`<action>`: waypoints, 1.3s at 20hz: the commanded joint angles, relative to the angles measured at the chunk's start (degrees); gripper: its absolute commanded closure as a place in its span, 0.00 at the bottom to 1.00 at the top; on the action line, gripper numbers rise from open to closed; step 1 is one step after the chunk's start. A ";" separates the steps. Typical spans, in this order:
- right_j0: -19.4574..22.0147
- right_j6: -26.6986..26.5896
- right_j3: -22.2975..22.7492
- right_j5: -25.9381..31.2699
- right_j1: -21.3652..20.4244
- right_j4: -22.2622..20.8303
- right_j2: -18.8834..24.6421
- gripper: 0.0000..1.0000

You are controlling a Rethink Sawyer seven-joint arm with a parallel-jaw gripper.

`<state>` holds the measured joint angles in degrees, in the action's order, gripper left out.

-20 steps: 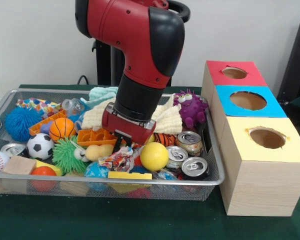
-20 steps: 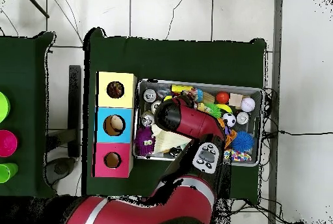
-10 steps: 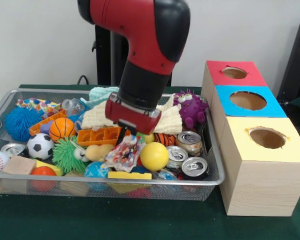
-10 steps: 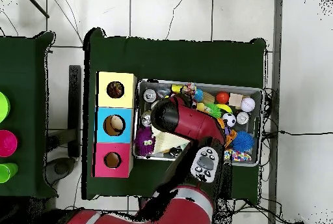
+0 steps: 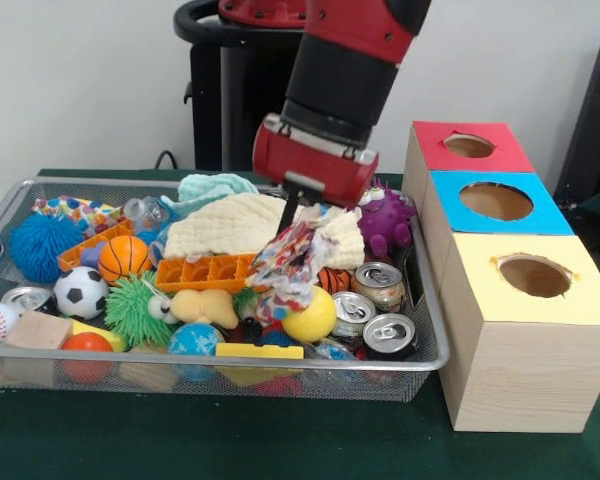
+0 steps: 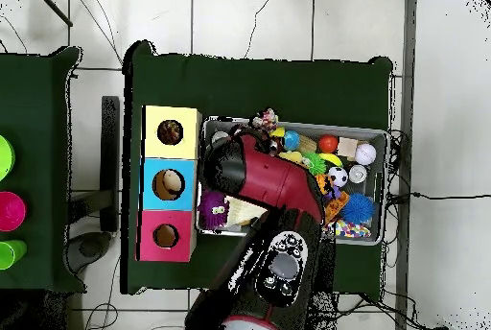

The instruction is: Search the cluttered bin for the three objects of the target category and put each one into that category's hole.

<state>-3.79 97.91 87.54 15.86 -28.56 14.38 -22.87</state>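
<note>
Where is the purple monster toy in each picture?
Front view: the purple monster toy sits at the back right of the wire bin, just right of the gripper.
Overhead view: the same toy is at the bin's lower left corner, partly under the arm.
Shared landmark: the red-topped box, right beside the monster in both.
</note>
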 commanded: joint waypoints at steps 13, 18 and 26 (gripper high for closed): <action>-6.50 16.83 -3.01 20.73 -5.29 3.21 -3.97 1.00; -9.88 20.53 -4.66 26.64 -5.83 4.73 -5.95 1.00; -14.74 26.46 -6.10 30.31 -5.86 7.39 -8.12 1.00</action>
<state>-17.27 103.64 83.27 39.82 -34.94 18.70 -31.72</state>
